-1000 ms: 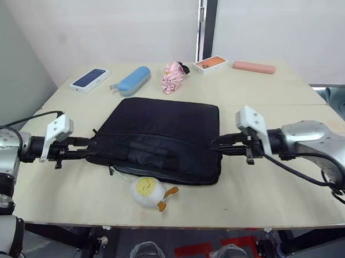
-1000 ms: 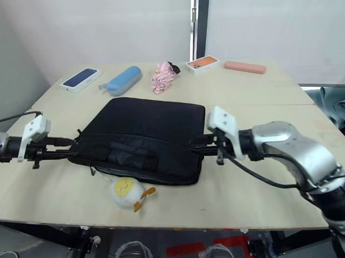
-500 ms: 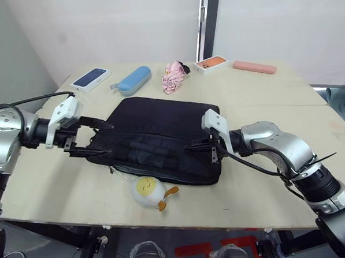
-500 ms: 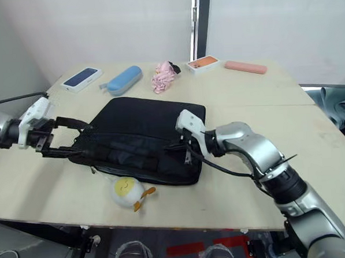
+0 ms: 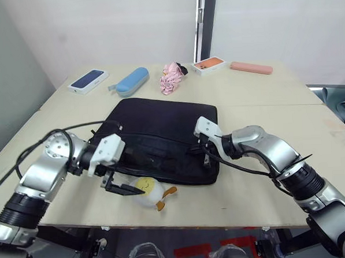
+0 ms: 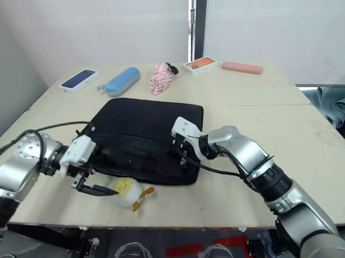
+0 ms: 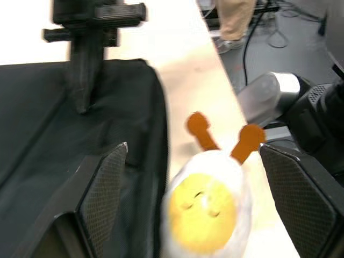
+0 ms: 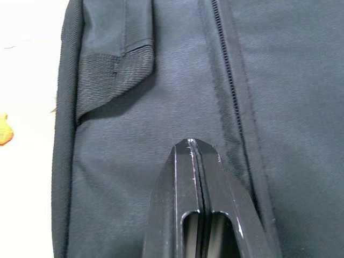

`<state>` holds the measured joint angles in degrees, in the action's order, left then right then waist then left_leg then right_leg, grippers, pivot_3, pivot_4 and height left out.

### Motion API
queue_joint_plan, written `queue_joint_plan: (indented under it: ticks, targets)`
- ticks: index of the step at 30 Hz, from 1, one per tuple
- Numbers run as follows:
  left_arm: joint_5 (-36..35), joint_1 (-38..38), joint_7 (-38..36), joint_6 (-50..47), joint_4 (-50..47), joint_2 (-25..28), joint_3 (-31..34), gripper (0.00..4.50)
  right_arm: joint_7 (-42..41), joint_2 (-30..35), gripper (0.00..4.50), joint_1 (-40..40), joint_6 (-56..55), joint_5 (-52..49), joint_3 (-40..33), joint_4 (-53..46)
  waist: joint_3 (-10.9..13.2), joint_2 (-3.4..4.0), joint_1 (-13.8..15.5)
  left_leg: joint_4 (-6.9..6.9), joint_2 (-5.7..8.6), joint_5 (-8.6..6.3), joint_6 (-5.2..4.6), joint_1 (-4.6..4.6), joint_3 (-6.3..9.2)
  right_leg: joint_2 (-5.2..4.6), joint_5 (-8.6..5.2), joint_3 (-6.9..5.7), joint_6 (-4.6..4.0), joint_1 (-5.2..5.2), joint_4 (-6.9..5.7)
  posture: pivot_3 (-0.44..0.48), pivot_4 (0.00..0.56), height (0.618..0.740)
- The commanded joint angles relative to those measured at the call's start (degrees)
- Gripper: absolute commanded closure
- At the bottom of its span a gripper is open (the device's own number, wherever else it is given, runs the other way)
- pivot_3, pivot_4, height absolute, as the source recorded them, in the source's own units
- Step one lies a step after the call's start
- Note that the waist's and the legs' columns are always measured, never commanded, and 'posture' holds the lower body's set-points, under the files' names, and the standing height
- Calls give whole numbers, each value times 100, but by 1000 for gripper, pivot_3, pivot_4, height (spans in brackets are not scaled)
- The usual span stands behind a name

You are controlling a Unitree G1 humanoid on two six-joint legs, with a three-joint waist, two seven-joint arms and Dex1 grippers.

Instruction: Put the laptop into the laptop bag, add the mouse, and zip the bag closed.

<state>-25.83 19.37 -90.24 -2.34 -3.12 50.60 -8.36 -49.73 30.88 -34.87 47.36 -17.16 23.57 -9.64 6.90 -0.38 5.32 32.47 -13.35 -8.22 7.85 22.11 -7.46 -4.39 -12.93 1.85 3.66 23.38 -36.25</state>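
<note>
Black fabric laptop bag point(image 5: 161, 141) lies flat on the pale wooden surface point(image 5: 258, 113), its long axis running left to right. Right claw point(image 8: 193, 156), fingers pressed together, rests on the bag beside its zipper. Left claw point(image 7: 188, 193), spread wide, flanks a white-and-yellow plush duck point(image 5: 148, 191) just beside the bag's near edge.

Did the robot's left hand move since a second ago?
Yes. The left hand swung in from the laptop bag's left edge toward the near table edge, and is now open beside the duck toy.
</note>
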Motion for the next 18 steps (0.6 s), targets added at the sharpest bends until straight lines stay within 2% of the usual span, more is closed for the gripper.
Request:
queue_joint_plan:
  ticks: [1,8,15,18]
  targets:
    - [357,-76,-222,501,288,-39,-131,378,-19,108,4500,140,206,40,31,-171,0,0,3,0,0,0,0,0,0,0,0,0,0,0,0,0,150,740]
    - [716,86,-225,1275,1265,-380,-315,378,5,197,4500,255,363,0,-60,-448,-1,1,27,1,0,0,-1,-6,-1,-1,0,2,0,-4,0,0,150,740]
    - [1077,0,-200,1704,1588,-472,-752,378,51,285,4500,317,455,10,-84,-608,-2,1,30,0,0,0,-1,-5,-1,-1,0,2,0,-4,1,0,150,740]
    - [914,111,-176,1661,1699,-750,-678,1156,78,317,4500,363,498,5,-105,-673,-3,3,40,0,0,0,-1,-6,-1,-2,0,3,0,-4,0,0,150,740]
